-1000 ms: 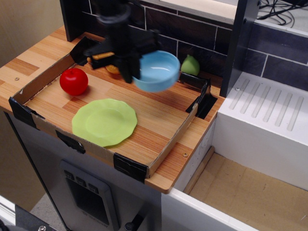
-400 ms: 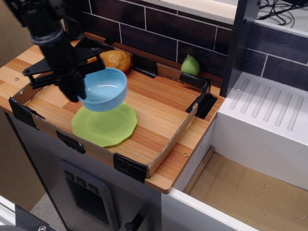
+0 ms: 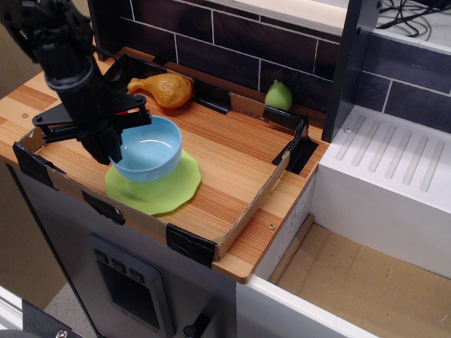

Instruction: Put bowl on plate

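Blue bowl (image 3: 149,148) sits right over the lime-green plate (image 3: 169,191), covering its upper left part, tilted a bit toward the camera. Can't quite tell if it's resting on the plate or just above it. The black hand (image 3: 113,141) is clamped on the bowl's left rim, arm coming down from the top left. All of this is inside a shallow cardboard tray (image 3: 243,211) on the wooden table (image 3: 261,246). A chicken drumstick (image 3: 164,89) and a green pear (image 3: 279,95) sit along the tray's back edge, well apart from the plate.

Pincer-held bowl (image 3: 148,148) over plate (image 3: 165,189)
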Available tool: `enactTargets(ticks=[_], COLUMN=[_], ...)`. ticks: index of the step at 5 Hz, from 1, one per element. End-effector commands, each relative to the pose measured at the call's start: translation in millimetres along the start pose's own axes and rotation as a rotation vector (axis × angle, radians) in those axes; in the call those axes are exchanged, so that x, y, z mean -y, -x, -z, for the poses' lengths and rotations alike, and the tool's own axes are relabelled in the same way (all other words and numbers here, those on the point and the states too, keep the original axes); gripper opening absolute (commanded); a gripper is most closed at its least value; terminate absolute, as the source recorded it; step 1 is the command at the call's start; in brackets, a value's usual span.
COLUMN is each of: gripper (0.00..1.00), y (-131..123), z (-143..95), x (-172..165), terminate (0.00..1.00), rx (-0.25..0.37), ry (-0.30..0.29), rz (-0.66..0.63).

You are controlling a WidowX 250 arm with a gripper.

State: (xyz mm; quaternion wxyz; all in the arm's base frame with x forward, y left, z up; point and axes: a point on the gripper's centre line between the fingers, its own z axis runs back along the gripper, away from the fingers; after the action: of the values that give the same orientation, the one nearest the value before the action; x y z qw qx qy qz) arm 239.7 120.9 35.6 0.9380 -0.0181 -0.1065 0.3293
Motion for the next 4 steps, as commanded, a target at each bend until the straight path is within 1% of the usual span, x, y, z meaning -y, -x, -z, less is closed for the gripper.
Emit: enactTargets(ticks=[1, 2, 3, 4], gripper=[0.00, 1.00, 1.00, 1.00], y=[-6.8, -6.9, -9.7, -12.6], z=[-1.6, -2.7, -4.9, -19.6], x=[1.0, 2.2, 5.0, 8.4], terminate=[0.00, 0.00, 0.00, 0.00], rx=[0.028, 0.029, 0.026, 0.035], ry=[-0.012, -0.020, -0.024, -0.006], rz=[0.001, -0.006, -0.012, -0.031])
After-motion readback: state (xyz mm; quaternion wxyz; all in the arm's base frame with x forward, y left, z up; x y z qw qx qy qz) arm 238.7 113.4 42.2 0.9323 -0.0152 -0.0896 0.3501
